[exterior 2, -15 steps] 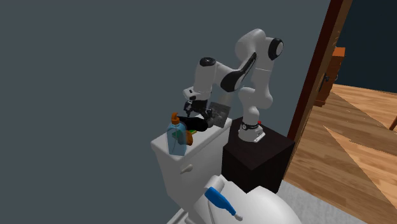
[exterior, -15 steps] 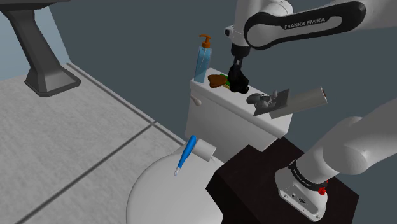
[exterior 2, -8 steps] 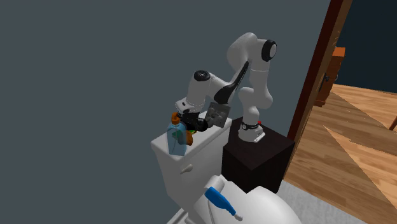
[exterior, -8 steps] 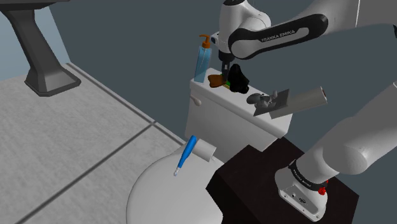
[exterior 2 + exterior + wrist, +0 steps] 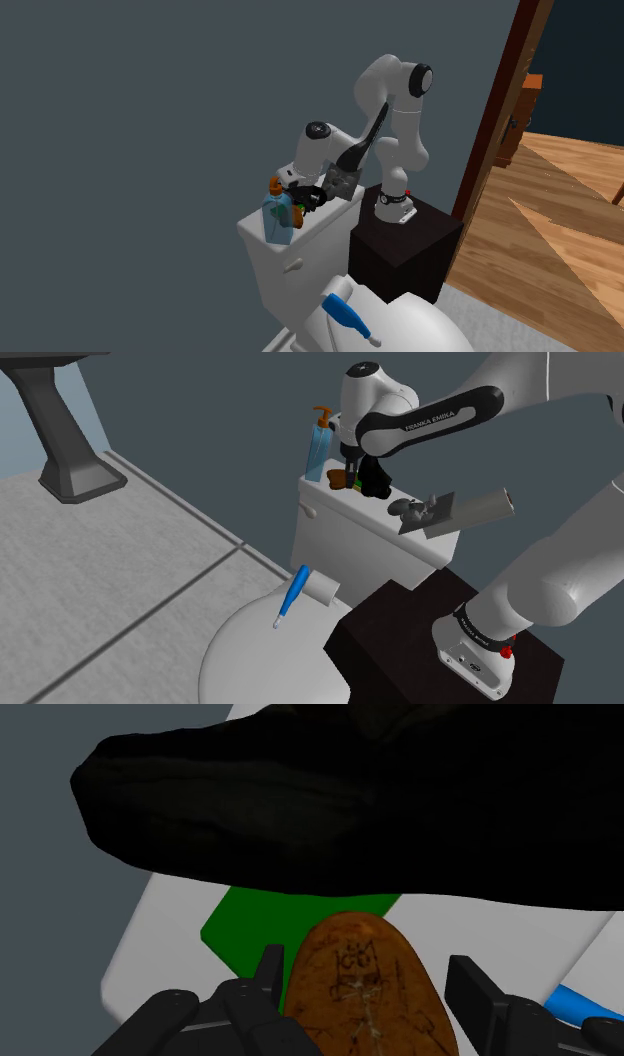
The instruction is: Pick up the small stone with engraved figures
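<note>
On top of the white toilet tank (image 5: 335, 527), close under a big black lump (image 5: 330, 804), the gripper (image 5: 367, 962) hangs with its fingers apart, one on each side of the small stone (image 5: 365, 999), which lies partly on a flat green patch (image 5: 255, 922). The stone is probably hard, rigid and light, perhaps slick, so a pinch across its narrow width should suit. It is orange-brown and egg-shaped, with thin figures engraved on its upper face.

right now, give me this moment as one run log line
phase: pre-grasp | gripper: open, straddling brown engraved stone | stone: resting on toilet tank
</note>
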Available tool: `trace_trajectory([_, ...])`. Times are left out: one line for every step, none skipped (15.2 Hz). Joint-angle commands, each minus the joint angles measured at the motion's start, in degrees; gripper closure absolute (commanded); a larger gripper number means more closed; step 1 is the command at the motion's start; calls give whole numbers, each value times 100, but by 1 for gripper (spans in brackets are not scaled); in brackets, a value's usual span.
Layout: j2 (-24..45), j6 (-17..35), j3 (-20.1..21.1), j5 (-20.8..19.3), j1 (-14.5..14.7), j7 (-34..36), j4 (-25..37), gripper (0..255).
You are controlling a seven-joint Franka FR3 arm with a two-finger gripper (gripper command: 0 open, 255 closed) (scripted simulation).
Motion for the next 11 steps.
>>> trace_trajectory([3, 8, -2, -2, -2, 0, -6, 255])
trace_trajectory([6, 7, -2, -3, -2, 1, -3, 255])
trace_trajectory([7, 7, -1, -3, -1, 2, -2, 255])
trace_trajectory([5, 7, -1, -2, -1, 2, -4, 255])
trace_trajectory([4, 7, -1, -2, -1, 2, -4, 255])
trace_trajectory([5, 7, -1, -2, -1, 2, -4, 255])
trace_trajectory([5, 8, -2, -3, -2, 0, -4, 255])
trace_trajectory([7, 9, -2, -3, -2, 1, -3, 255])
trace_trajectory([9, 9, -3, -4, -2, 1, -1, 255])
trace_trajectory([-30, -56, 0, 22, 0, -34, 32, 255])
trace_trajectory([-66, -122, 2, 46, 2, -68, 68, 255])
